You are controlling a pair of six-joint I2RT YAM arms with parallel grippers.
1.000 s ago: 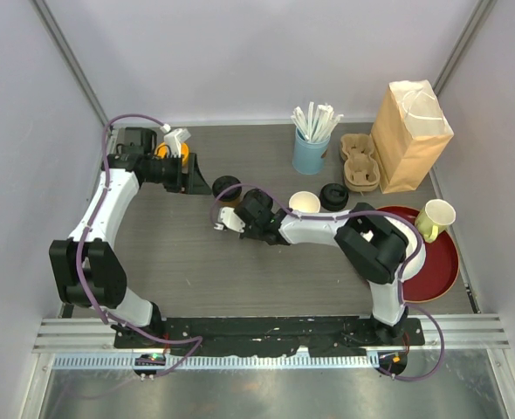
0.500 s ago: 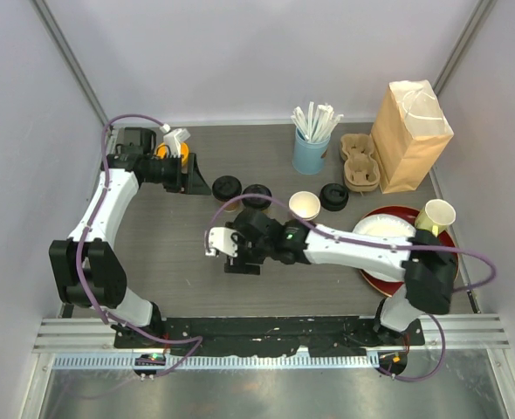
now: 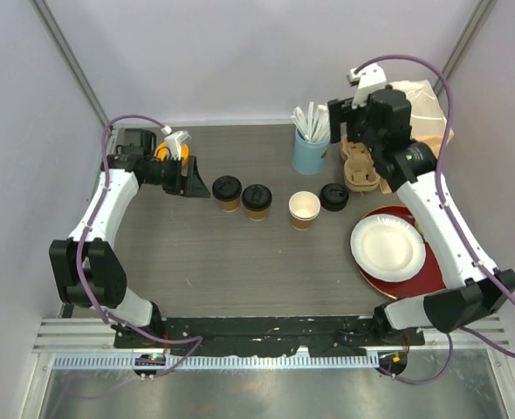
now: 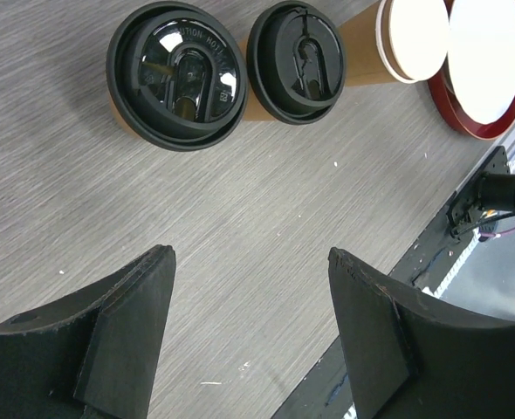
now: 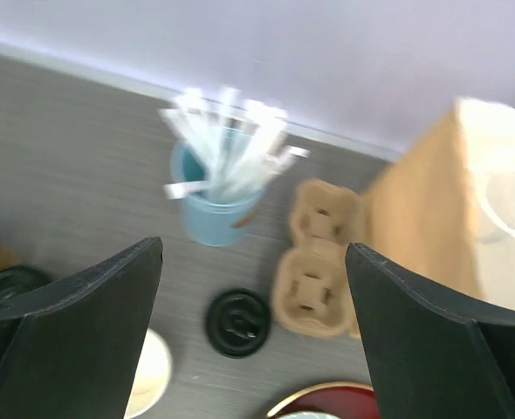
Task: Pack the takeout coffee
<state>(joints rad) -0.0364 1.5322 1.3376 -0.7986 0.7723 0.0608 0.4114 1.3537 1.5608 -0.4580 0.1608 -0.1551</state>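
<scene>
Currently lidding: third cup (image 3: 305,209) open, loose lid (image 3: 333,195) beside it. Empty and spread wide: left gripper (image 4: 250,253), right gripper (image 5: 253,249); the right, upper right, is high above the table.

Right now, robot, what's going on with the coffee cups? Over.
Left gripper open, empty. Right gripper open, empty, high above cup carrier. Two lidded coffee cups standing side by side; third cup unlidded, lid beside it. Nothing blocking.

Matt grey table (image 3: 205,262) with a fine wood-grain finish. The kraft-brown paper cups (image 4: 358,52) look smooth and matt, and their black plastic lids (image 4: 177,76) are glossy. The cup carrier (image 5: 314,262) is rough moulded pulp, the paper bag (image 5: 415,209) matt brown, the red tray (image 3: 441,262) glossy, the paper plate (image 3: 387,249) plain white.
</scene>
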